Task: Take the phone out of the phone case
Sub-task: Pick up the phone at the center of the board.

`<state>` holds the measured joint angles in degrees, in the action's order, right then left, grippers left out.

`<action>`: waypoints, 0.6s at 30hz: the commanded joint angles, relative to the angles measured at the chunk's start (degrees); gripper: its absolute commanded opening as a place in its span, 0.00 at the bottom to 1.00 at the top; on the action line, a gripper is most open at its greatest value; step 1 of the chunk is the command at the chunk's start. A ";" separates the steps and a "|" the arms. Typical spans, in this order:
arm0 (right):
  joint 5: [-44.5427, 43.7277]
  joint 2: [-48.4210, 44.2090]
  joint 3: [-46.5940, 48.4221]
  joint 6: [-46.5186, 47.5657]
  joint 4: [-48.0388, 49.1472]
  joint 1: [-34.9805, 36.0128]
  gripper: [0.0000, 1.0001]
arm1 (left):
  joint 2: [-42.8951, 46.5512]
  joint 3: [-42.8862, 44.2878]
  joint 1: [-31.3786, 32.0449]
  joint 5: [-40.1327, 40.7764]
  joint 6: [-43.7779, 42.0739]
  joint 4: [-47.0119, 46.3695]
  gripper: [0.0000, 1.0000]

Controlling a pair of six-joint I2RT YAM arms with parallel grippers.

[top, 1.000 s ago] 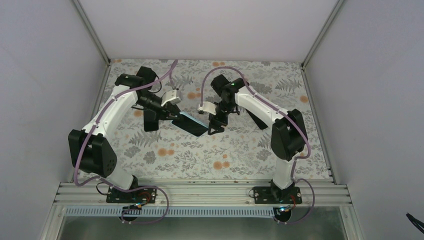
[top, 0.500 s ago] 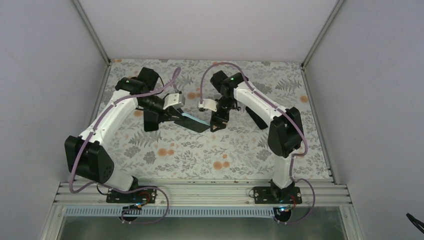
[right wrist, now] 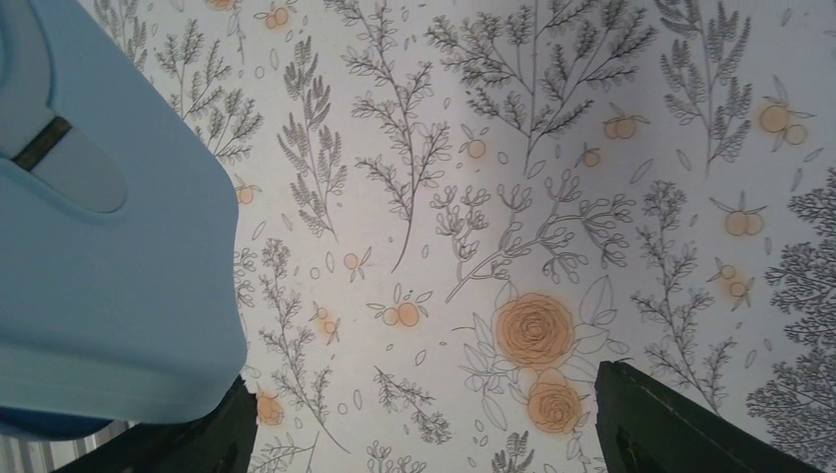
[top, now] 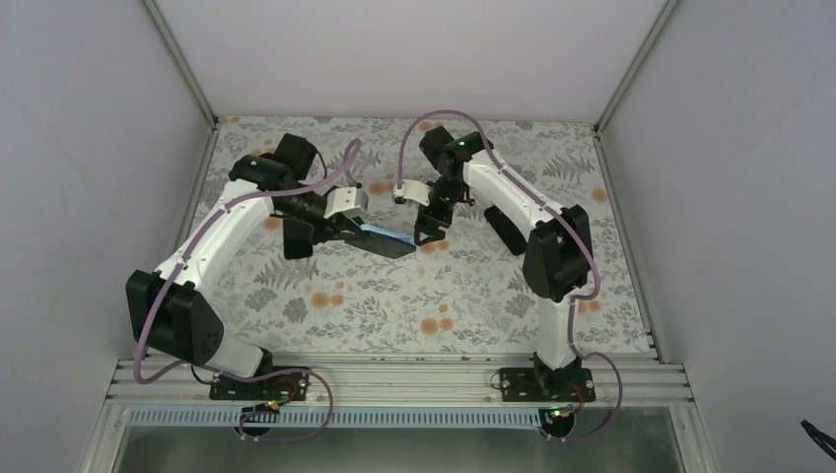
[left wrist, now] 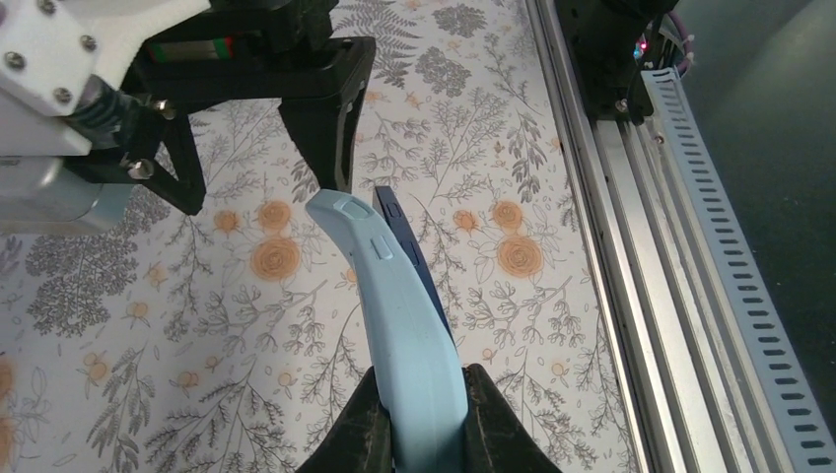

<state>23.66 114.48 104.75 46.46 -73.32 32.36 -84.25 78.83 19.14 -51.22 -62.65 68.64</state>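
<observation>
My left gripper (top: 351, 229) is shut on the light blue phone case (top: 379, 233) and holds it edge-up above the table. In the left wrist view the case (left wrist: 409, 325) rises from between my fingers (left wrist: 360, 434). Its far end bends to the left, away from the dark blue phone (left wrist: 401, 232), whose edge shows beside it. My right gripper (top: 427, 228) is open at the case's far end. In the right wrist view the case (right wrist: 108, 266) fills the left side, its corner just above my left finger (right wrist: 197, 443).
The floral table cloth (top: 463, 296) lies under both arms. White enclosure walls stand to the left, right and back. An aluminium rail (left wrist: 631, 246) with the arm bases runs along the near edge.
My left gripper has stayed about where it was, with the case between its fingers. My right gripper has shifted slightly toward the back of the table, still at the case's far end.
</observation>
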 commanded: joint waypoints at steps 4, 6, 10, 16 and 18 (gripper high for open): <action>-0.61 1.68 4.68 -3.79 12.14 -2.77 0.85 | 1.73 -0.79 2.65 -12.67 -3.36 9.14 0.02; -0.24 0.94 3.67 -4.41 13.05 -2.82 0.85 | 1.48 -0.50 2.53 -12.86 -3.47 9.14 0.02; 5.37 -1.27 2.07 -5.01 13.42 -2.81 0.86 | 0.92 -0.05 2.40 -13.61 -4.00 9.14 0.02; 12.97 -4.35 0.41 -7.06 13.93 -0.43 0.84 | -0.87 2.97 0.41 -15.56 -3.39 9.01 0.02; 14.55 -5.64 -1.44 -8.81 16.78 1.08 0.84 | -0.73 4.16 -1.32 -17.94 -2.01 7.36 0.02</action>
<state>29.10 113.78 104.27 43.83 -71.68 31.46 -84.47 80.44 17.82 -52.21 -63.83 69.82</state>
